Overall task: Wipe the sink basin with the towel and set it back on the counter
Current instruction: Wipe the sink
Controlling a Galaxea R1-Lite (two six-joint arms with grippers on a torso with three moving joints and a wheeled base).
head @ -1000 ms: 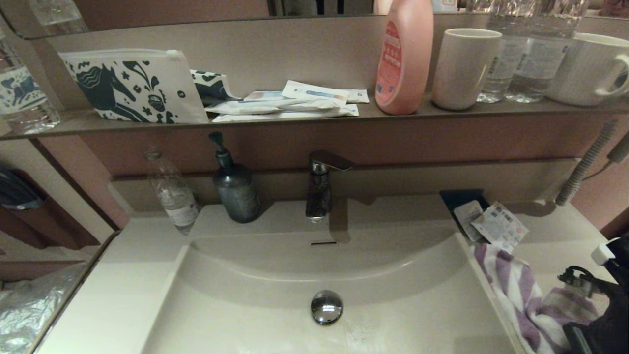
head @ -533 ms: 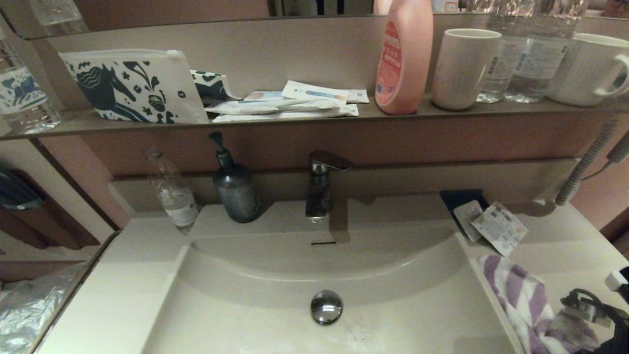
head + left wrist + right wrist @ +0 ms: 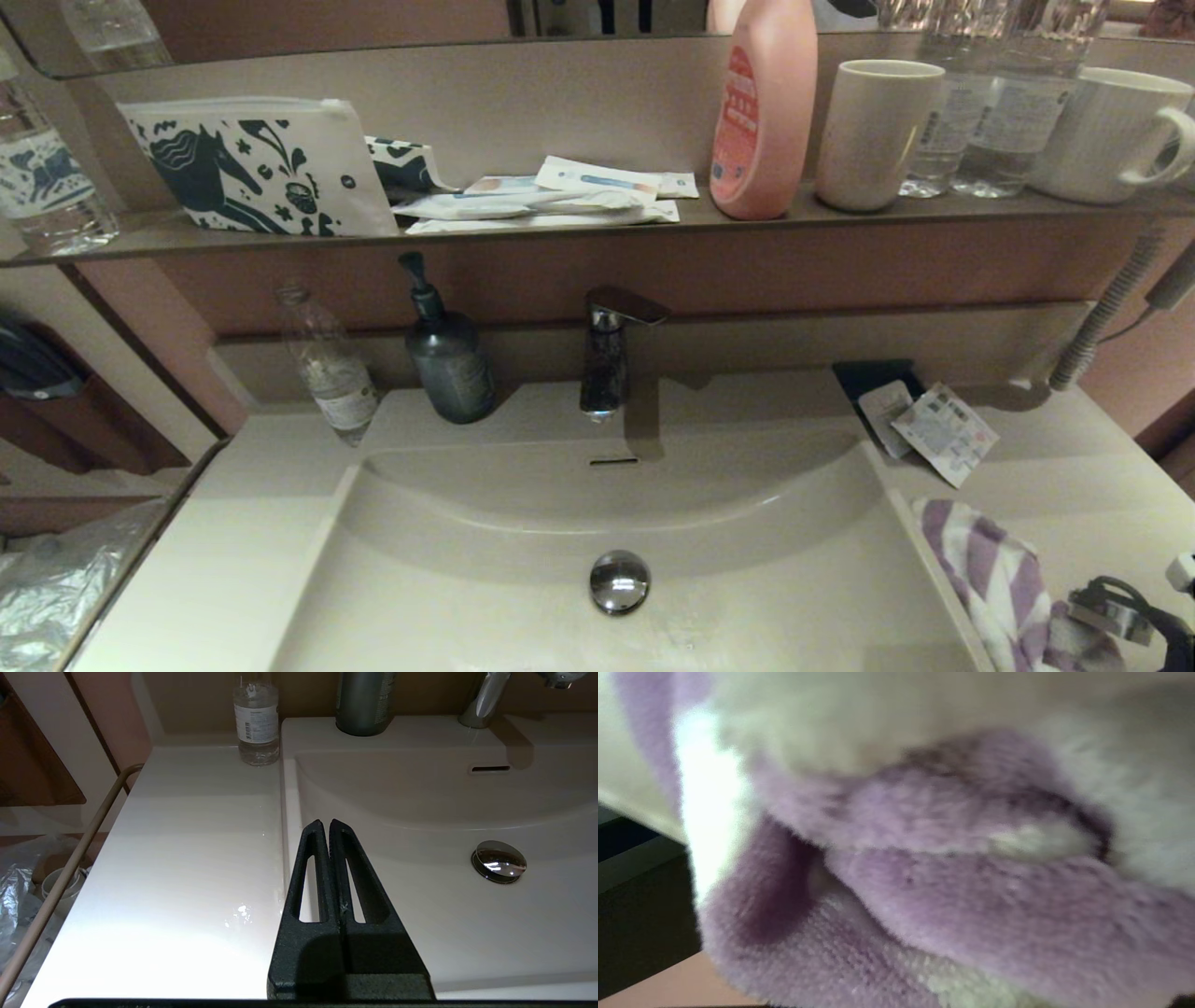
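Two arms, but only my right one is busy. My right gripper (image 3: 1111, 621) sits low at the near right corner of the counter (image 3: 1055, 485), mostly past the edge of the head view, wrist tipped down toward the towel (image 3: 990, 579). The wrist camera is filled with purple and white terry, pressed right up close; my jaws themselves are hidden in the cloth, but they are nearly together, and from the bunched fold around them I judge they are pinched on the towel.

The towel lies crumpled on the counter just beside the right rim of the sink basin (image 3: 747, 597), one striped end reaching toward the paper sachets (image 3: 943, 431) further back. None of it is in the basin, so the wiping looks not yet begun.

What could go wrong: I may have only a thin fold of pile, and soft terry slides out of a shallow pinch once it drags on a damp surface. A trailing end could also sweep the sachets along, or catch on the basin rim as I carry it across.

My left gripper (image 3: 329, 828) is parked over the basin's left rim, fingers pressed together on nothing.
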